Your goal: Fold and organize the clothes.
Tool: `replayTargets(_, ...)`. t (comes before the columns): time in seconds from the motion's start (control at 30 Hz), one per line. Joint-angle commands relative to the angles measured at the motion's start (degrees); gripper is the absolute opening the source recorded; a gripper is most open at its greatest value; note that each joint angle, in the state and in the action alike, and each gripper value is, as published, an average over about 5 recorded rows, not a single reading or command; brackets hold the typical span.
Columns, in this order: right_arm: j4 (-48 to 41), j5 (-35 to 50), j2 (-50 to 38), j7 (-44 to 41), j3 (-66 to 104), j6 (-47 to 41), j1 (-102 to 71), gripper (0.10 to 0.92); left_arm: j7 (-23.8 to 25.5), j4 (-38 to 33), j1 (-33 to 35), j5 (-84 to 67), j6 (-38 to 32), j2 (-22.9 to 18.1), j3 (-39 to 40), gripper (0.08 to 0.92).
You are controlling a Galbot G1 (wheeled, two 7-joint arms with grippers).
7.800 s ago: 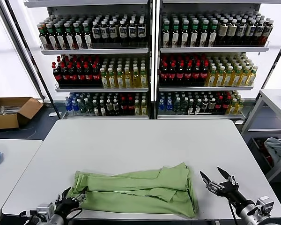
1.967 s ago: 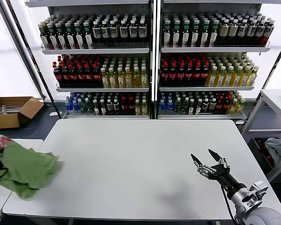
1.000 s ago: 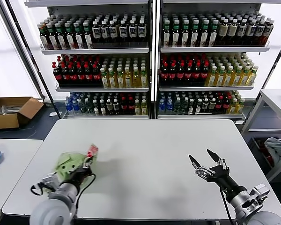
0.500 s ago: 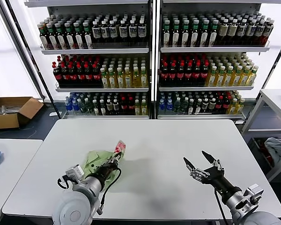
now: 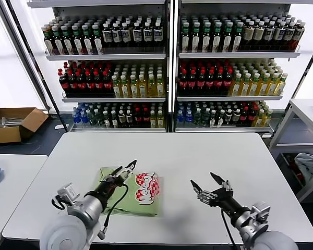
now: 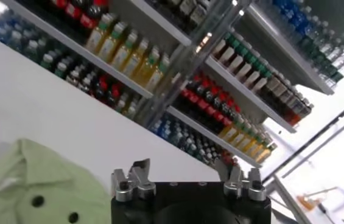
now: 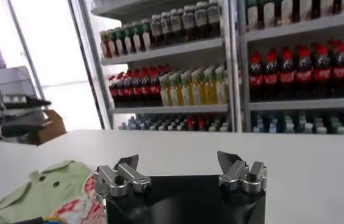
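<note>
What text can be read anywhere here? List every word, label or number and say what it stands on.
Shirt, red-and-white checkered patch: white lettering shows, too distorted to read.
Bottles on the shelves: labels too small to read.
Cardboard box on the floor: no print visible.
Nothing else bears legible text.

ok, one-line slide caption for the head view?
Folded light green soft-fabric shirt on white table; open left end effector over it, right end effector open beside.
</note>
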Motion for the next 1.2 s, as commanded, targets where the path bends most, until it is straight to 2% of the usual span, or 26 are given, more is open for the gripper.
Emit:
replayTargets(0.03,-6.99,-5.85,1.95,4.24,-19.56,-5.29,9.8,0.823,8.99,-0.74,5.83,15.49,0.15,2.61,-13.02,0.723)
replayTargets(0.13,-9.84,-4.68,3.47,5.22,-22.72,-6.36,12.51,0.823,9.67,-1.05,7.3,17.69,0.02,1.39,-13.85,0.792)
replayTargets(0.23,-12.55,-3.07,4.69,5.49,-25.06,-7.45,14.5,0.823,9.79,-1.29,8.01,18.97,-0.12,-0.07,-13.7,0.818)
replayTargets(0.6,-19.2,-0.08,8.09,7.1,-30.64,-10.29,21.34,0.811,8.91,-1.37,8.4,19.58,-0.13,-2.8,-13.96,0.823)
replayTargets(0.83,-18.52,1.93,6.4,5.59,-31.01,-11.2,23.96,0.637,7.83,-1.05,7.97,17.49,0.0,-3.28,-15.14,0.823)
replayTargets(1.2,-16.12,-2.03,-0.03,-2.26,-26.64,-11.37,22.5,0.316,7.57,-0.18,7.34,15.63,0.13,-3.88,-16.46,0.823)
